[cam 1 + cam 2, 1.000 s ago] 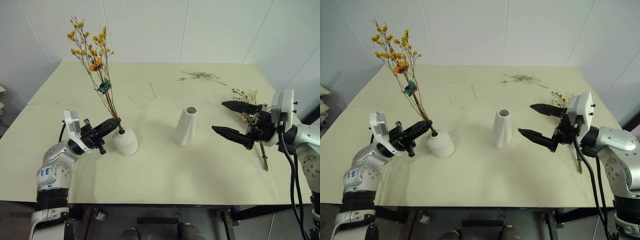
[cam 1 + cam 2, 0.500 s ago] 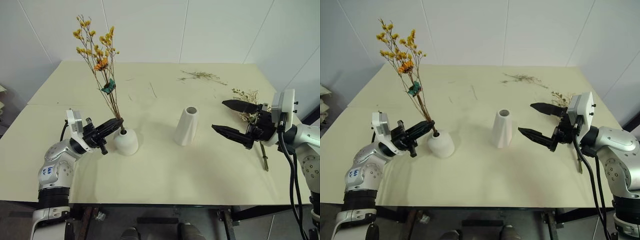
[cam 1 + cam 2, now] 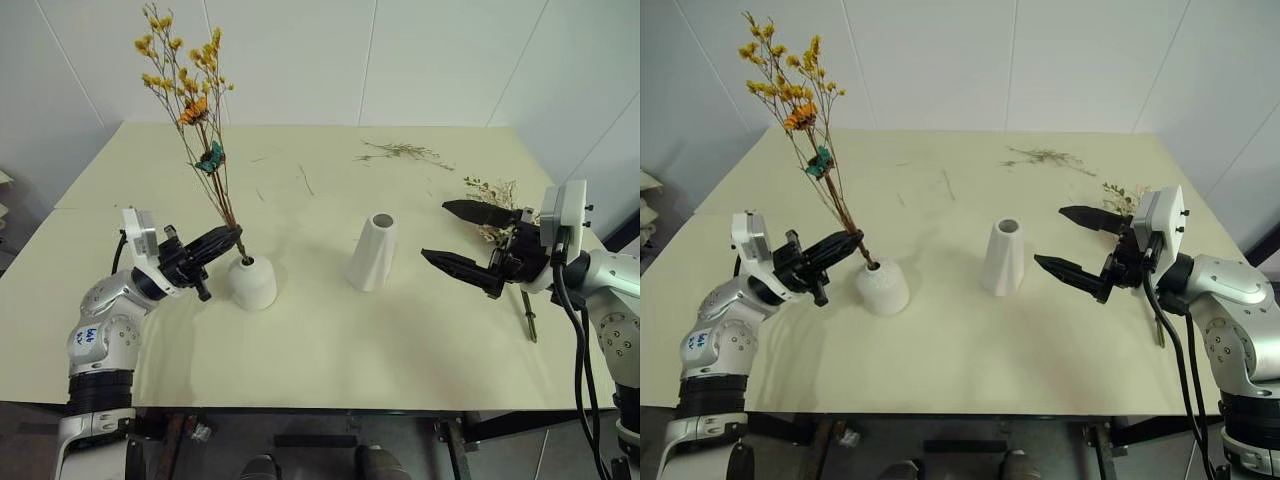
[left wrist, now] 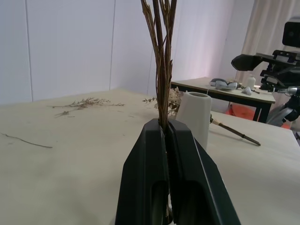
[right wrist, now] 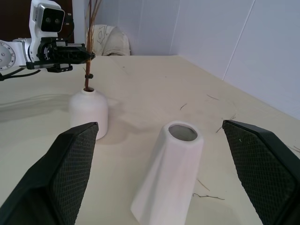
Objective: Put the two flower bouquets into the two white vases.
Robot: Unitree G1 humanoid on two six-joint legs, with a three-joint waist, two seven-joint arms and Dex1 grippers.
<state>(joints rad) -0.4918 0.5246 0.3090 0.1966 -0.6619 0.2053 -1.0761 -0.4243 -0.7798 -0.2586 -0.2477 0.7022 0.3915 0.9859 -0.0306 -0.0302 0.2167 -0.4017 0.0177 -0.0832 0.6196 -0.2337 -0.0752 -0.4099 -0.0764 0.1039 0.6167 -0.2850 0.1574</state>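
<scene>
On pale desk (image 3: 320, 330), left pincer (image 3: 222, 243) clenched on stems of slim yellow-orange dried bouquet (image 3: 195, 110), stem ends already in neck of squat white vase (image 3: 251, 283), likely steadying them upright. Right pincer (image 3: 465, 240) released, jaws wide, hovering beside tall tapered white vase (image 3: 373, 253), apparently waiting. Bushy cream-white bouquet (image 3: 492, 196) lies on desk behind right pincer, mostly hidden, bloom unclear. Loose dry twigs (image 3: 400, 152) far side.

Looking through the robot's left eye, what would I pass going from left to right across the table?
left gripper, clamped on the yellow-orange dried flower stems → short squat white vase → taller cone-shaped white vase → open right gripper → cream-white bouquet lying on the table.
</scene>
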